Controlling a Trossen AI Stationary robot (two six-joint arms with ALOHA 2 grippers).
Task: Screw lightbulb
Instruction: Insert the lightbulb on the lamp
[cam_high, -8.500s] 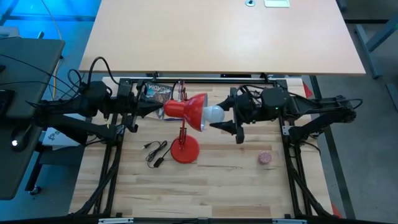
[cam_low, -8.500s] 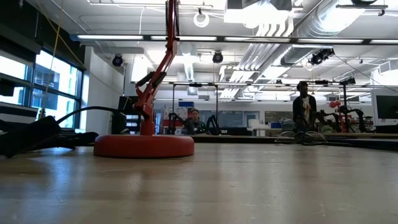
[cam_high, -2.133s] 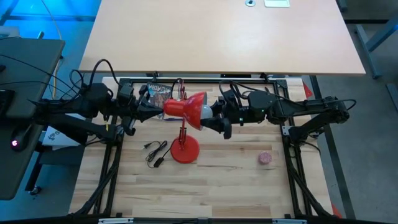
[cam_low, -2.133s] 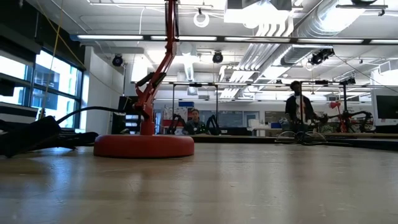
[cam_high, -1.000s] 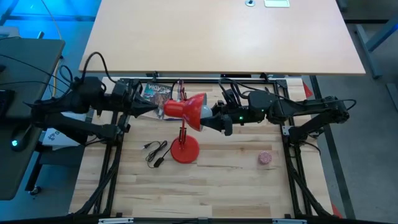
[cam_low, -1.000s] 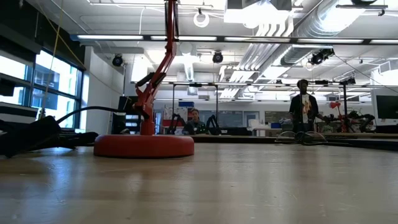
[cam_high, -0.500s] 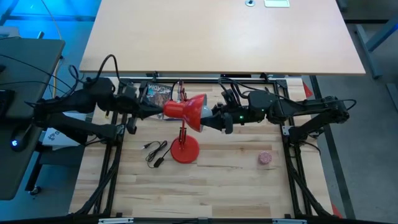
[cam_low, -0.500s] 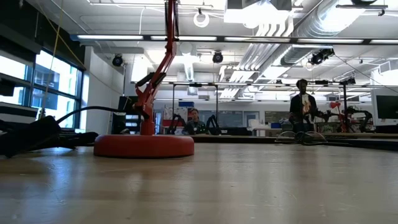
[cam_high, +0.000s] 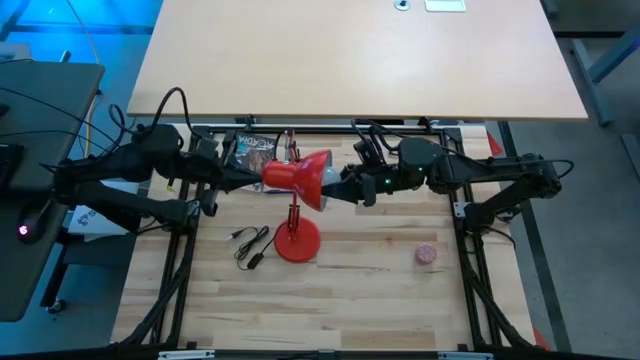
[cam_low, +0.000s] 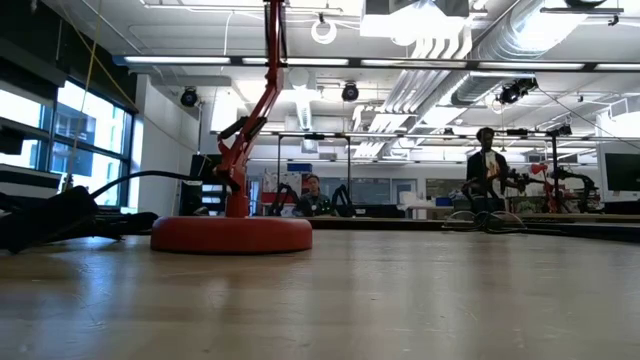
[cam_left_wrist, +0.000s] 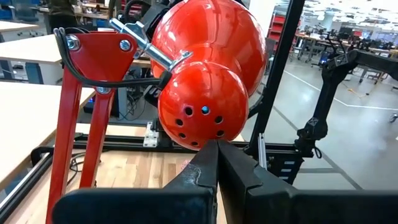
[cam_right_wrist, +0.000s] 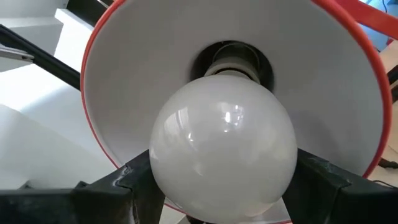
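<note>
A red desk lamp stands by its round base (cam_high: 297, 242) on the wooden table. Its shade (cam_high: 300, 174) is tipped sideways, opening toward the table's right. The white lightbulb (cam_right_wrist: 224, 149) sits with its neck in the socket (cam_right_wrist: 234, 59) inside the shade. My right gripper (cam_high: 352, 190) comes level from the right and is shut on the bulb. My left gripper (cam_high: 250, 178) is shut and meets the shade's rounded rear cap (cam_left_wrist: 202, 106) from the left. The low view shows only the lamp's base (cam_low: 230, 235) and arm (cam_low: 265, 100). My left gripper touches the underside of the shade's rear cap (cam_left_wrist: 208, 138) with the tips of its shut fingers (cam_left_wrist: 214, 163), coming level from the table's left. My right gripper holds the bulb's widest part (cam_right_wrist: 163, 168) between its two fingers (cam_right_wrist: 134, 180), one on each side, coming level from the table's right along the bulb's axis. The bulb stays in the socket, clear of the table.
A small pink ball (cam_high: 427, 254) lies near the right side. The lamp's black cord and plug (cam_high: 250, 245) lie left of the base. A printed packet (cam_high: 255, 150) lies behind the shade. A person (cam_low: 487, 175) stands in the room beyond.
My left gripper has barely moved at the shade's rear cap, staying shut. My right gripper has rolled a good way about the bulb's axis while shifting a little toward the shade and keeping its hold.
</note>
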